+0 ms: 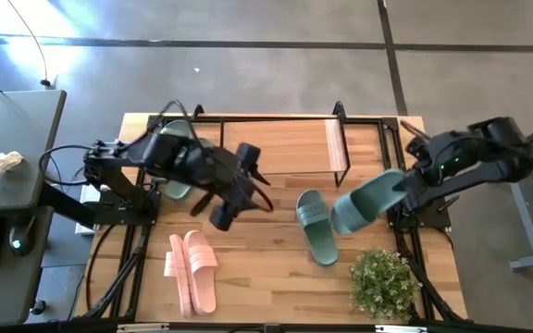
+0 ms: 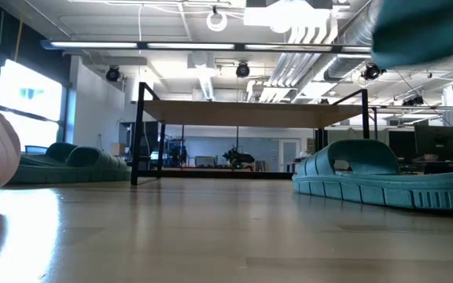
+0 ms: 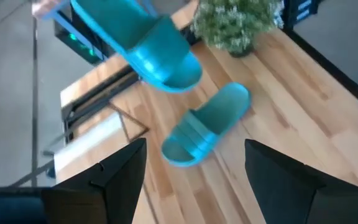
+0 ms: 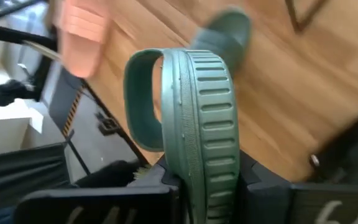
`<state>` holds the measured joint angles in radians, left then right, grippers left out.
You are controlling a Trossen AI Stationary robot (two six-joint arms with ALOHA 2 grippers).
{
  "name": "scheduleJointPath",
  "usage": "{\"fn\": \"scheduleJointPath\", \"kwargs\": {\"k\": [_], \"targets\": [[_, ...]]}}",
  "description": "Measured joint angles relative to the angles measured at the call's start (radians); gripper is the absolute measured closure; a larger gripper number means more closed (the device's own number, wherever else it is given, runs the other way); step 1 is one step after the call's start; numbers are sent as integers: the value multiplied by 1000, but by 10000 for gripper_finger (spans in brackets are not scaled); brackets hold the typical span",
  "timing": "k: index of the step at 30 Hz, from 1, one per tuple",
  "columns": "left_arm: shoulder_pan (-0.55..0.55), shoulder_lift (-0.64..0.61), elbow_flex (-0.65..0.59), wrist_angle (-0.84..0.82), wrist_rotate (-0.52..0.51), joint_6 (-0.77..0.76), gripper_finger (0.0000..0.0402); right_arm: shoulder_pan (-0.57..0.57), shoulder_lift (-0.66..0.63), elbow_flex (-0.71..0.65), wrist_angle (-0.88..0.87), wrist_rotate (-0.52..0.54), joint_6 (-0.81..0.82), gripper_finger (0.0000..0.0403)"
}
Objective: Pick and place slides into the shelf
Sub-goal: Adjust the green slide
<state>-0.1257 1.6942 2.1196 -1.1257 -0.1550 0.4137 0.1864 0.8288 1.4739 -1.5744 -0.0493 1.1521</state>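
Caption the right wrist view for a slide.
Right gripper clamps a sage-green slide on edge above the wooden table, pink slides beyond.

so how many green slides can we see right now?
3 for sure. One held off the table in the right hand, slide; one on the table beside it; one near the shelf's left end, partly under the left arm. A fourth may be hidden.

my right gripper (image 1: 405, 190) grips a green slide (image 1: 366, 202); my left gripper (image 1: 234, 205), spread, hovers high above the middle of the table.
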Motion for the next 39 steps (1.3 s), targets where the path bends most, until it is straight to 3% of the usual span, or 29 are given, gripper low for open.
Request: {"fn": "scheduleJointPath", "kwargs": {"k": [16, 25, 39], "targets": [[-41, 159, 2, 16, -16, 9, 149, 0, -349, -487, 30, 9, 203, 367], [-72, 307, -1, 52, -52, 0, 149, 0, -449, -704, 218, -16, 219, 362], [-84, 505, -1, 176, -128, 0, 149, -1, -408, -737, 359, -32, 182, 363]]}}
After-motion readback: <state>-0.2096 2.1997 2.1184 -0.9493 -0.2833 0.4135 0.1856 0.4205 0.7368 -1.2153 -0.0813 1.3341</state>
